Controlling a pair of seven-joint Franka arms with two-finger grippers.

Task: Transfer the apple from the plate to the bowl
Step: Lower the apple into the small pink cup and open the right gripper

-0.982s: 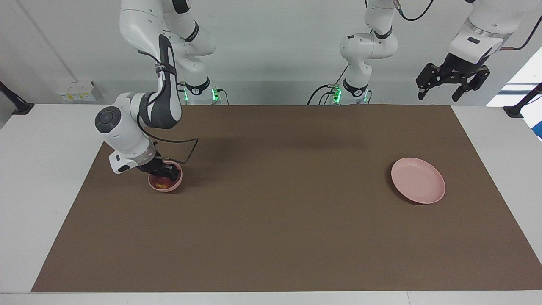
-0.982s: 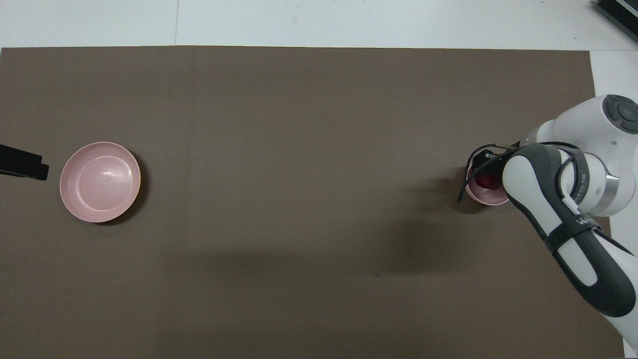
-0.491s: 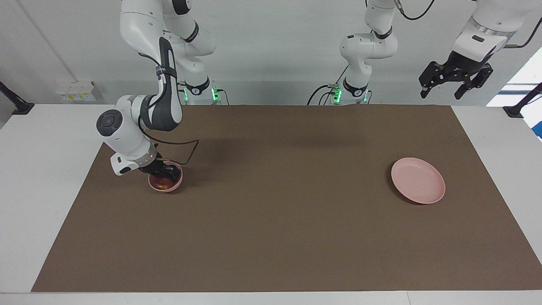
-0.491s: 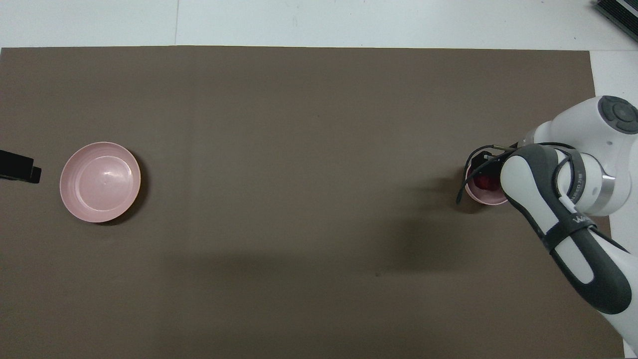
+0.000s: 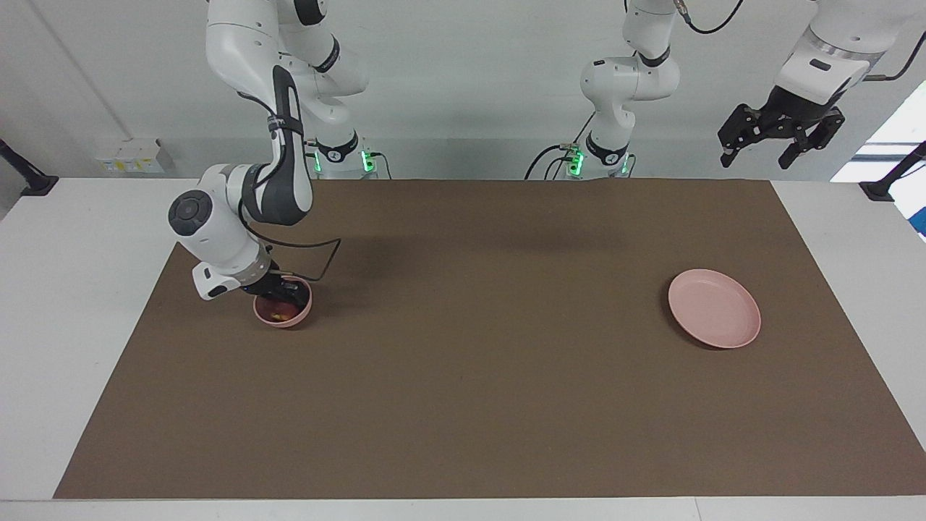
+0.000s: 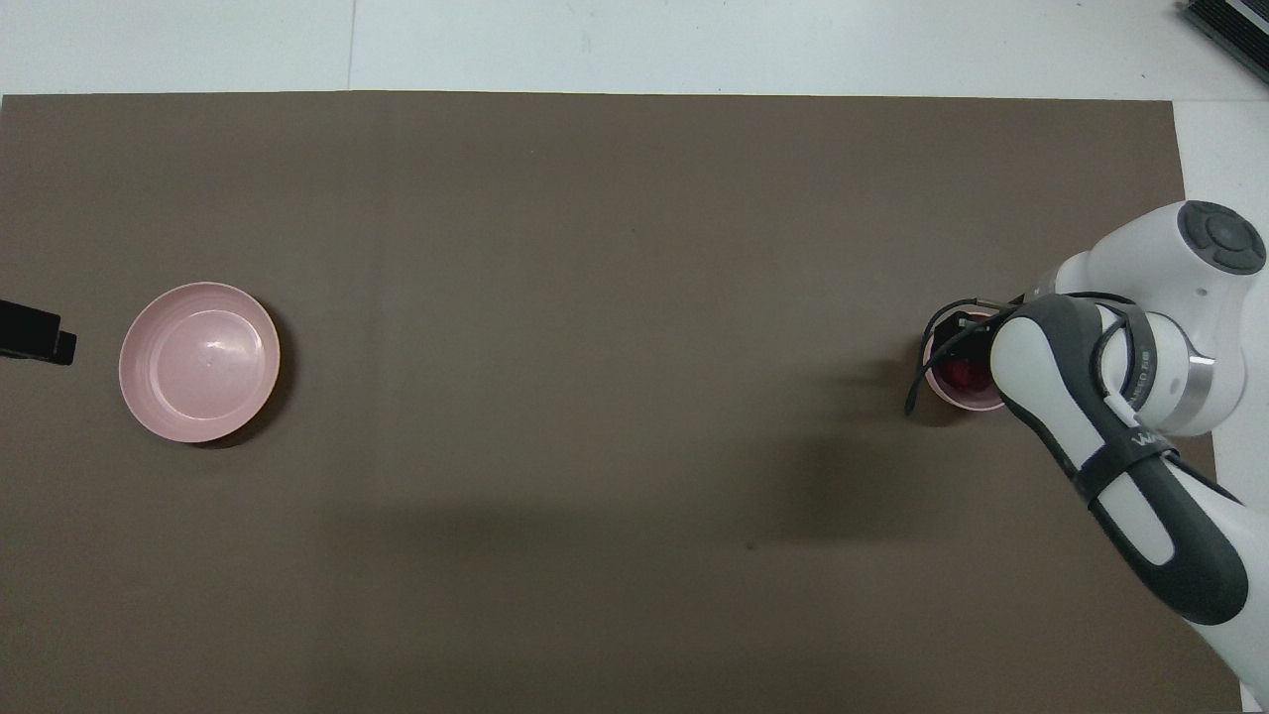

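Whether the right gripper (image 5: 283, 295) jaws have released the apple (image 5: 278, 313) inside the bowl (image 5: 283, 311) is unclear; next, lift straight away. Left gripper (image 5: 780, 141) waits, wide.

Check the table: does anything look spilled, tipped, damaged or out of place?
Nothing stands out. The plate sits flat and bare, the bowl stands upright with the apple inside, under the right gripper. The left gripper waits open, raised above the table's edge.

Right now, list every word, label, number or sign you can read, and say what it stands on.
White lettering on the strap of the right arm, overhead view: too blurred to read.
Labels on the wall box, facing view: too small to read.
Apple, bowl, plate: no text.
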